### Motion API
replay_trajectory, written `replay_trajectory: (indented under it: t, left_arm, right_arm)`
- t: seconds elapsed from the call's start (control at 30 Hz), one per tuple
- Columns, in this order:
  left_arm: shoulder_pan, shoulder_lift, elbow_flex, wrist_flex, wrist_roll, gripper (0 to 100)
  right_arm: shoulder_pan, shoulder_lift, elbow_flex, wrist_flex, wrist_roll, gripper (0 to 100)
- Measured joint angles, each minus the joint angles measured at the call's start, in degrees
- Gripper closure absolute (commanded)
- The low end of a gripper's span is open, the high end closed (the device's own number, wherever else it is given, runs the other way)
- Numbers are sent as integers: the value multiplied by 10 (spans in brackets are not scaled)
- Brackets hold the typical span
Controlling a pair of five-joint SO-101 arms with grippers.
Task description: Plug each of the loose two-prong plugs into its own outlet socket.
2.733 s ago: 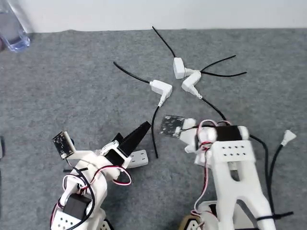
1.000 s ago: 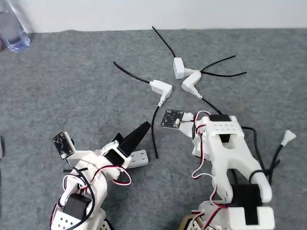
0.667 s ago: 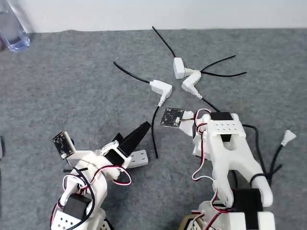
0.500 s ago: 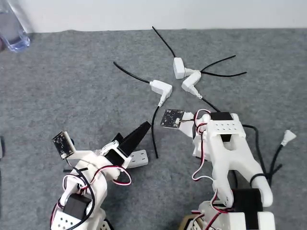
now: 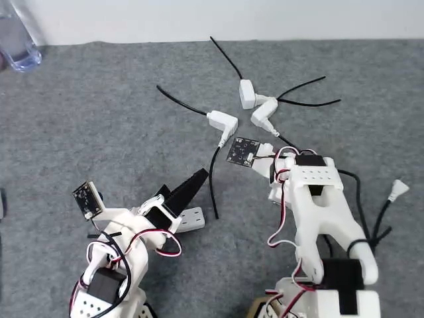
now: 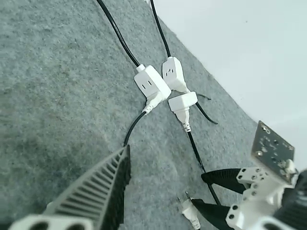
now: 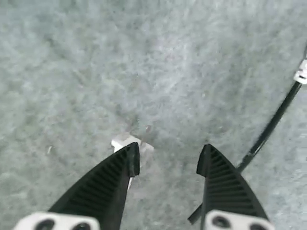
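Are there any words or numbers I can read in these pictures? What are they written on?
No words or numbers can be read.
The outlet sockets are plain white, with slots and no print.
The small circuit board has marks on it that are too small to read.

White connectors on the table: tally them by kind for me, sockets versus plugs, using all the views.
Outlet sockets, slots showing: 2
Small loose plugs: 2
White connector of unclear kind, beside the sockets: 1
Total: 5
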Motion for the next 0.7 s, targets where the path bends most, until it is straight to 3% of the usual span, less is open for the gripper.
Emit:
replay_trajectory:
  t: [0.4,0.7]
  left_arm:
    - [0,0,0,0,0,517]
    - [0,0,0,0,0,517]
  right_arm:
    - [16,37,-31,-25,0,808]
    - [19,37,-112,106,-7,808]
